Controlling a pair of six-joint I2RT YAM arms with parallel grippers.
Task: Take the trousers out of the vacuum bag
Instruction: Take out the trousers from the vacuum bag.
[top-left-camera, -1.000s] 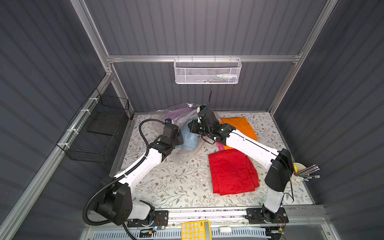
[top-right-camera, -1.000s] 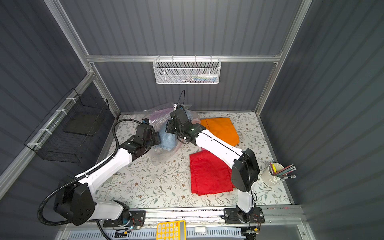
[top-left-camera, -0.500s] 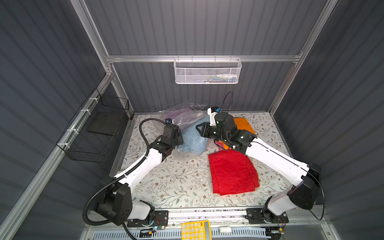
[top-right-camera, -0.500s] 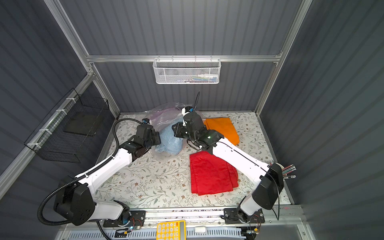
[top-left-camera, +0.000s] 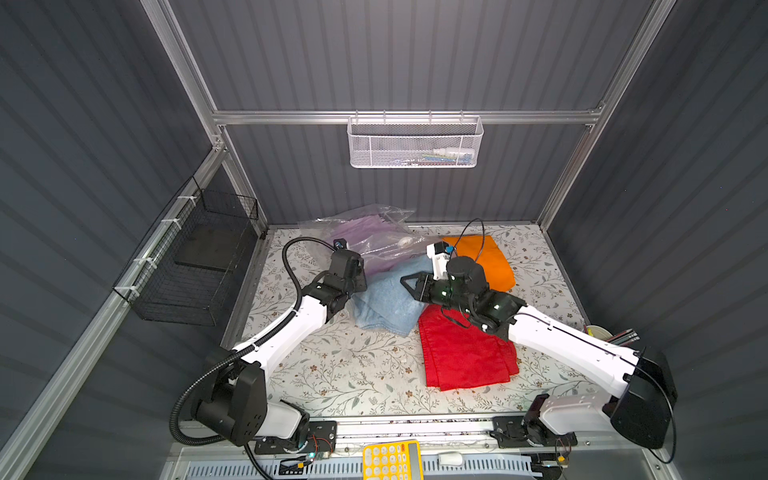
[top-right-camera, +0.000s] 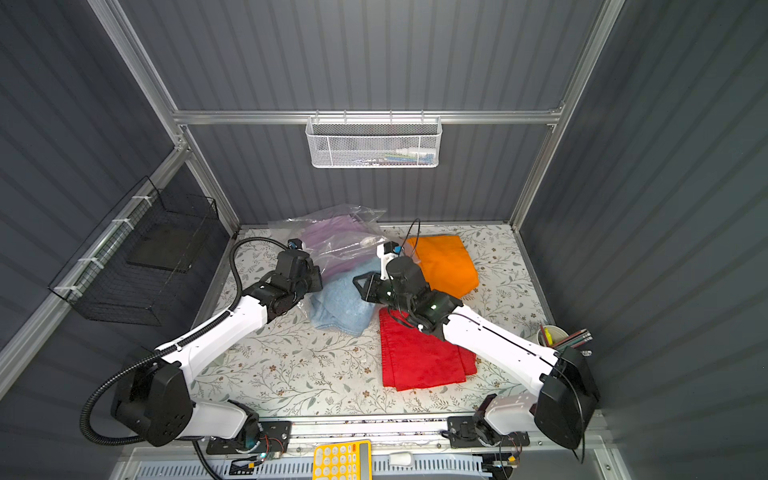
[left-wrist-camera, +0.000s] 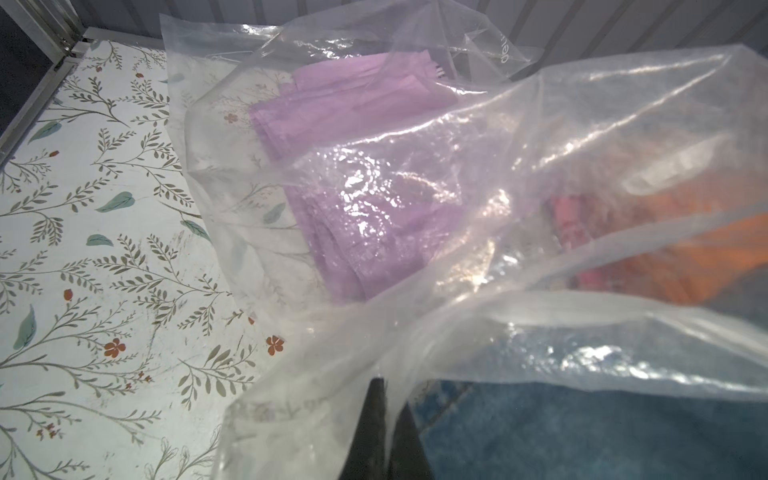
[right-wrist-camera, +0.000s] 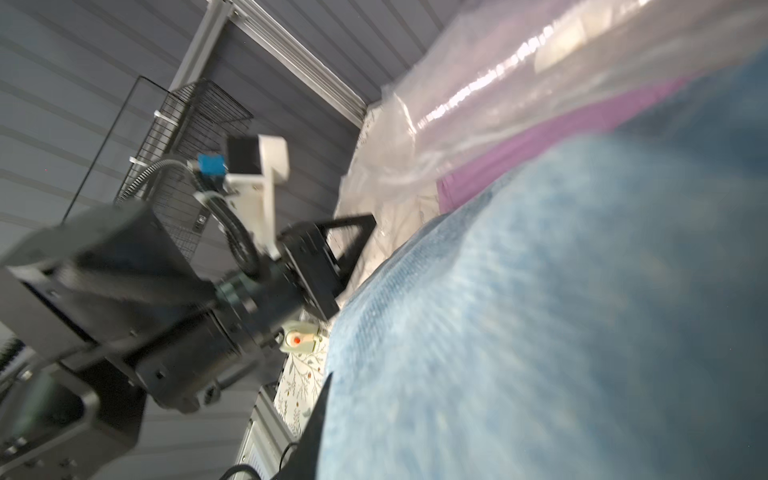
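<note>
Left end effector is pinched shut on the mouth film of the vacuum bag, likely anchoring it so the bag does not slide along with the cloth. The lilac trousers lie deeper inside, well beyond its fingertips. Right end effector is narrow on a fold of the light blue trousers, which sit mostly out on the counter between the two end effectors, far edge seemingly under the plastic lip. Red trousers lie flat in front of the right end effector and orange trousers behind it, beside its arm, presumably parked clear of the bag mouth.
</note>
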